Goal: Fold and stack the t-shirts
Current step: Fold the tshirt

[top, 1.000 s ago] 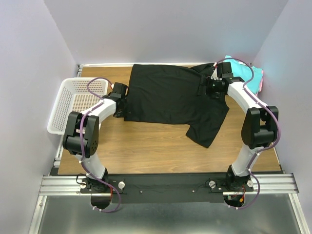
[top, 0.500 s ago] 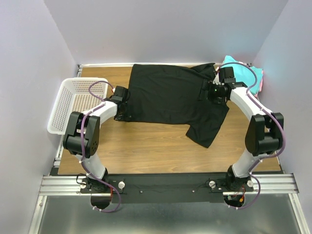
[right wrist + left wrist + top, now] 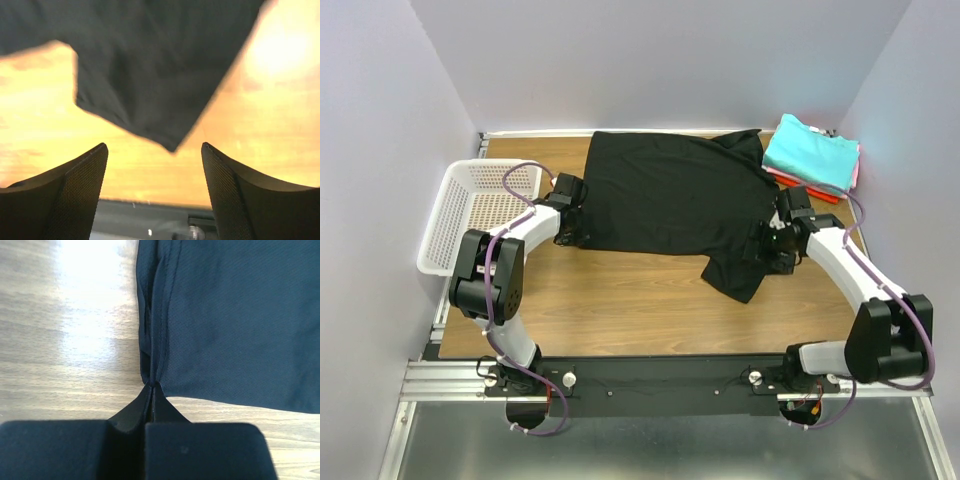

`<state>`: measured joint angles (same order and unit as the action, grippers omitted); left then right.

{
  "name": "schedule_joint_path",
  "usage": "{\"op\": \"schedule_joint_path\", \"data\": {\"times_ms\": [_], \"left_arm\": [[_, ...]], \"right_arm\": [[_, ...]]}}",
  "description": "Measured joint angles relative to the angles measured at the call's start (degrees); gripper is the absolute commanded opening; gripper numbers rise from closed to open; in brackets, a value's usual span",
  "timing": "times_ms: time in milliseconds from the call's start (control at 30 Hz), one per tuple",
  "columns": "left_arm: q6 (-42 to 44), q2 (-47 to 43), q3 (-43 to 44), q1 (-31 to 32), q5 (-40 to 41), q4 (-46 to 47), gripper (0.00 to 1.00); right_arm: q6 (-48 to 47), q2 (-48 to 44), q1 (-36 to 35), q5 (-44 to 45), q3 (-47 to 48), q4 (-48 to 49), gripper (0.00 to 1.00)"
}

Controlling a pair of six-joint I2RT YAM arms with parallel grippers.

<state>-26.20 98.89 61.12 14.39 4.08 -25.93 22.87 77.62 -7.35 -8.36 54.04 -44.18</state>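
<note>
Left wrist view: the left gripper (image 3: 151, 386) has just pinched shut, its jaws now pressed together on a bunched fold at the edge of the black t-shirt (image 3: 240, 315); a second ago they stood partly open beside that same edge. From the nip the hem runs off across the wooden table (image 3: 65, 340), the cloth lying flat beyond it.

Across the table the right gripper (image 3: 154, 147) has left the far shoulder of the shirt and swung down to the near sleeve (image 3: 150, 100); its jaws hang wide apart with nothing between them (the sleeve's tip lies just ahead of the fingers, untouched).

Seen from above, the black t-shirt (image 3: 670, 195) is spread over the far half of the table, one sleeve trailing toward the arms; the teal t-shirt (image 3: 810, 150) tops a folded stack in the far right corner, with red-orange and pink edges showing beneath. The white basket (image 3: 460, 215) sits at the left.

One corner is secured; the fold itself looks not yet begun, pending a second grip at the sleeve.
</note>
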Motion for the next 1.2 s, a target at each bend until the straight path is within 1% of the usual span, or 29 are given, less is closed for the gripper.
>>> {"op": "schedule_joint_path", "data": {"times_ms": [33, 100, 167, 233, 600, 1100, 1200], "left_arm": [[0.09, 0.0, 0.33, 0.0, -0.02, -0.13, 0.0], [0.24, -0.09, 0.72, 0.0, -0.17, -0.2, 0.0], [0.37, -0.22, 0.92, 0.0, -0.46, -0.26, 0.0], [0.59, -0.37, 0.92, 0.0, -0.94, -0.37, 0.0], [2.21, -2.03, 0.66, 0.0, -1.33, -1.03, 0.0], [3.5, -3.06, -0.76, 0.0, -1.36, -1.81, 0.0], [3.91, -3.15, -0.83, 0.0, -1.36, -2.1, 0.0]], "right_arm": [[0.85, -1.33, -0.11, 0.35, -1.29, -1.49, 0.75], [2.27, -3.65, -0.22, 0.76, -3.61, -3.08, 0.7], [4.11, -6.36, -0.48, 0.9, -6.73, -5.38, 0.65], [5.46, -7.32, -0.83, 1.07, -8.55, -6.6, 0.63], [9.01, -3.98, -2.69, 1.68, -11.15, -7.08, 0.58], [11.82, 1.14, -3.76, 3.61, -11.28, -1.42, 0.51], [12.37, 1.84, -4.02, 3.67, -11.67, -0.13, 0.49]]}}
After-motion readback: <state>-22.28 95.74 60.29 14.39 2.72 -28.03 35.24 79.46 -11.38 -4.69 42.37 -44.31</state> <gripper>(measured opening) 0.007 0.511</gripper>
